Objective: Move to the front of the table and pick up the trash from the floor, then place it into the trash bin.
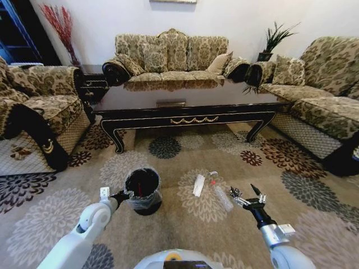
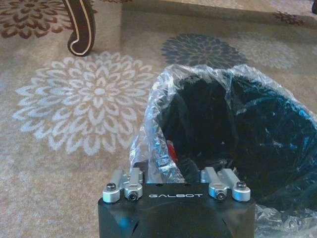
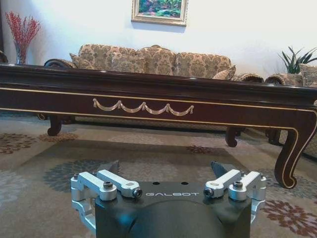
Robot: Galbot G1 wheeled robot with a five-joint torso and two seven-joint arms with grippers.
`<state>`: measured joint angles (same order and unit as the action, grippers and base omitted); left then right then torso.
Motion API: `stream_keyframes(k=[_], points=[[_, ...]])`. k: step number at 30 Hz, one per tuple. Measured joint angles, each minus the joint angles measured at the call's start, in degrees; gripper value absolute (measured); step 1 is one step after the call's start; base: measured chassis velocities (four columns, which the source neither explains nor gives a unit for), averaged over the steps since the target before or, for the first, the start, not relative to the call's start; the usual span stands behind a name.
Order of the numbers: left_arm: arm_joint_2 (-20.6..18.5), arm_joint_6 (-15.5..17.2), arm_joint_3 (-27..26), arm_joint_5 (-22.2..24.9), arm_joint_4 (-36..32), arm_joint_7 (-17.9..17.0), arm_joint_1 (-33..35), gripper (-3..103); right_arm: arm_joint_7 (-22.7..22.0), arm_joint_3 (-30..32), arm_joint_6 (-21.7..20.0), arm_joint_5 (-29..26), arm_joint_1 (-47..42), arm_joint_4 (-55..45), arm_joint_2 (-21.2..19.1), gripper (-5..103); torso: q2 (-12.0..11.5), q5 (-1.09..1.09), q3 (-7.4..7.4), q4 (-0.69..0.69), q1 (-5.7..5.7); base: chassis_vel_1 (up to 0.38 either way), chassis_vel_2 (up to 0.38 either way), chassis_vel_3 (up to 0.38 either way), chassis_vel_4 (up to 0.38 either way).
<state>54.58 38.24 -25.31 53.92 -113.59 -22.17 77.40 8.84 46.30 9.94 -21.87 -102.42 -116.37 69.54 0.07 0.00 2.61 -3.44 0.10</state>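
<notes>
In front of the table [image 1: 185,115], the robot stands over the floor [image 1: 179,230] with the drive-up apparently done and the pick-up step in hand. The trash is on the carpet, at 6 o'clock from the table's gold ornament in the head view. It is a bottle [image 1: 220,196] and, just beside it at its 9 o'clock, a wrapper [image 1: 198,185].

The right tool [image 1: 245,194] hovers near the bottle at its 3 o'clock, released, with jaws spread wide and nothing between them. Its wrist camera looks level at the table's front edge. The left tool [image 1: 119,196] sits at the 9 o'clock rim of the bin [image 1: 142,190], pressed against the crinkled liner [image 2: 163,114]. Whether it is clenched or released cannot be told, as the liner hides its tips (a small red bit [image 2: 171,151] shows inside the bin).

The bottle lies flat, its long axis running from about 11 to 5 o'clock, with the red cap at the 11 o'clock end toward the table. The wrapper lies flat too, nearly 12 to 6, tipped slightly toward 1.

The next move likely calls for the right tool to drop toward 9 o'clock onto the bottle, jaws turned across its long axis. The bin waits at the wrapper's 9 o'clock.
</notes>
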Motion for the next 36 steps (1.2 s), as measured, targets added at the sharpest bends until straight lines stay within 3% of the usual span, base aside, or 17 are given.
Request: stream_keyframes(k=[2,4,6,10,13,20,26,30,32,34,36], points=[[0.0,0.11,-0.06,0.21,-0.03,-0.16,-0.16,49,-0.04,-0.02,-0.03,-0.04,0.01,0.0,0.01,100,0.0,0.0,0.0,0.0,0.0,0.0,0.0,0.0,0.0],[-0.25,0.6,-0.48,1.65,-0.39,-1.13,-0.75,33,-0.12,0.04,-0.02,-0.16,-0.14,0.22,0.02,100,0.0,-0.01,0.0,0.0,0.0,0.0,0.0,0.0,0.0],[-0.39,0.93,-0.7,2.19,-0.48,-1.49,-0.89,33,-0.12,0.12,0.06,-0.21,-0.29,0.49,0.02,100,0.0,0.0,0.0,0.0,0.0,0.0,0.0,0.0,0.0],[-0.89,1.23,-1.32,1.14,0.02,-1.6,-1.06,11,0.01,0.22,0.77,-0.53,-1.05,1.44,-0.75,100,0.0,0.01,0.0,-0.01,0.0,0.0,0.0,0.0,0.0],[-0.84,1.21,-1.74,0.58,0.04,-1.33,-0.79,4,0.1,0.16,0.93,-0.32,-1.13,1.81,-1.7,100,0.0,-0.01,0.0,-0.02,0.0,0.0,0.0,0.0,0.0],[-1.82,1.85,-4.4,0.09,-1.89,-1.64,1.31,4,-1.03,-0.29,-0.52,-2.29,-0.52,1.73,-2.64,100,0.0,-0.04,0.0,0.0,0.0,0.0,0.0,0.0,0.0],[-5.22,3.59,-6.86,2.35,-6.35,-3.36,2.3,4,-3.27,-1.01,-3.26,-5.6,2.07,4.68,-4.74,100,0.0,0.01,0.0,0.0,0.0,0.0,0.0,0.0,0.0],[-6.77,3.94,-6.78,4.0,-8.96,-4.37,1.66,4,-5.92,-2.85,-6.54,-8.05,5.09,9.43,-8.77,100,0.0,0.0,0.0,-0.01,0.0,0.0,0.0,0.0,0.0],[-6.94,3.99,-6.63,4.29,-10.32,-4.7,1.35,4,-8.93,-4.53,-10.95,-10.56,8.16,12.68,-11.47,100,0.0,0.01,0.01,-0.01,0.0,0.0,0.0,0.0,0.0],[-6.98,4.0,-6.7,4.4,-10.65,-4.73,1.44,4,-9.57,-4.91,-12.19,-11.52,8.96,13.44,-11.92,100,0.0,0.0,0.01,-0.02,0.0,0.0,0.0,0.0,0.0],[-7.78,4.01,-6.53,4.75,-11.33,-4.74,1.51,4,-12.24,-5.88,-16.28,-16.56,11.98,16.6,-12.61,100,0.0,0.01,0.01,0.03,0.0,0.0,0.0,0.0,0.0]])
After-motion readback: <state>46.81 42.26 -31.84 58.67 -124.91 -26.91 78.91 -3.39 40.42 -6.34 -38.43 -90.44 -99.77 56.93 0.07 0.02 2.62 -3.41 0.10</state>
